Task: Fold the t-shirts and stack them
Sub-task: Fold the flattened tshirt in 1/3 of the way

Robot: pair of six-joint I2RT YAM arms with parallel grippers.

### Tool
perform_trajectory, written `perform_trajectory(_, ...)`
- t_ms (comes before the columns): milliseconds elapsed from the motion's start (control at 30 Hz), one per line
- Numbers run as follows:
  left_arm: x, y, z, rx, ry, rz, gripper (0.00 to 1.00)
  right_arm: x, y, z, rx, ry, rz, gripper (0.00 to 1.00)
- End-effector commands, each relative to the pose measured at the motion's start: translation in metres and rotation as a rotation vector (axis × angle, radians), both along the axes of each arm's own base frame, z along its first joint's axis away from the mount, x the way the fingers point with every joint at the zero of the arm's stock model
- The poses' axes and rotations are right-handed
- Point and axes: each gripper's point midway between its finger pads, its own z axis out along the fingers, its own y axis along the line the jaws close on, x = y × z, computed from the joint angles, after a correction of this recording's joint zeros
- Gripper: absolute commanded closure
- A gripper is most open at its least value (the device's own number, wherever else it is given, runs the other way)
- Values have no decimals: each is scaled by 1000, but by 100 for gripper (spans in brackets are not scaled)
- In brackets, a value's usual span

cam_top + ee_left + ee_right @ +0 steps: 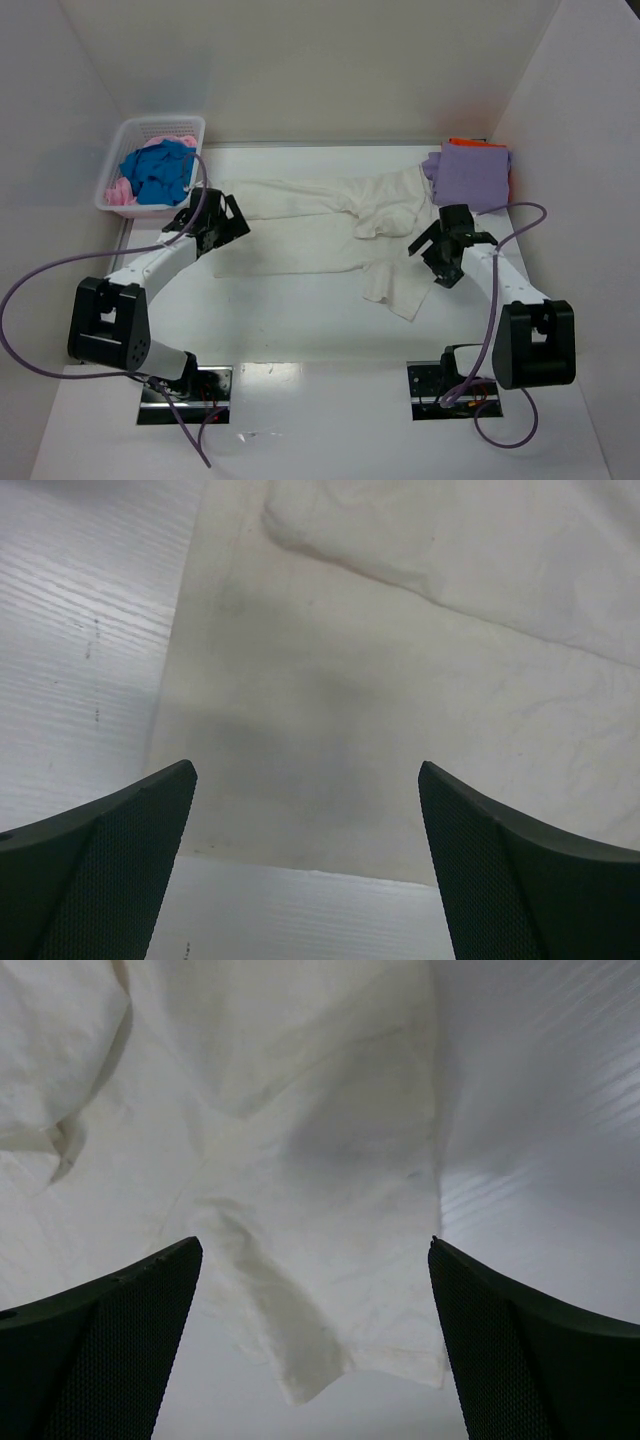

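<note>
Lying rumpled across the table [300,340], the cream-white t-shirt [300,240] is judged light and limp, best pinched at edge corners; left gripper [222,222] and right gripper [440,255] hover above it, jaws apart, empty.

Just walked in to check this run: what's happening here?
Two robot arms are folding a cream-white t-shirt, spread across the table. The left fingers and right fingers hang open over its left and right ends, holding nothing. A lavender shirt lies folded on an orange shirt at the far right; a blue shirt and pink shirt wait in the basket.
</note>
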Motion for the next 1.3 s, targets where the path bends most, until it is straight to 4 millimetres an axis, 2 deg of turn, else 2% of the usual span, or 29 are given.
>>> perform_trajectory(0, 1, 11, 17, -47, -61, 59, 0, 0, 19, -8, 32, 35, -41, 1)
perform_trajectory(67, 2, 16, 21, -55, -74, 71, 0, -4, 36, -17, 46, 58, -22, 1)
perform_trajectory(167, -1, 23, 18, -66, -52, 96, 0, -11, 36, -26, 26, 81, -31, 2)
perform_trajectory(233, -1, 21, 18, -73, -51, 88, 0, -12, 36, -24, 28, 71, -31, 4)
perform_trajectory(433, -2, 15, 17, -104, -48, 71, 0, -46, 25, -28, 4, 120, -86, 5)
perform_trajectory(467, -3, 15, 13, -104, -47, 71, 0, -44, 23, -26, -5, 102, -100, 5)
perform_trajectory(500, -6, 15, 13, -104, -47, 71, 0, -52, 19, -28, -15, 121, -116, 5)
perform_trajectory(567, -6, 15, 13, -104, -47, 71, 0, -51, 22, -26, -17, 106, -118, 6)
perform_trajectory(667, -8, 17, 13, -104, -50, 84, 0, -59, 25, -35, -28, 158, -110, 6)
perform_trajectory(900, -12, 21, 8, -91, -33, 107, 0, -59, 25, -37, -28, 158, -110, 22)
perform_trajectory(1100, -9, 21, 11, -93, -42, 107, 0, -61, 33, -50, -28, 214, -82, 37)
perform_trajectory(1267, -8, 24, 14, -92, -43, 116, 0, -59, 35, -53, -53, 230, -90, 41)
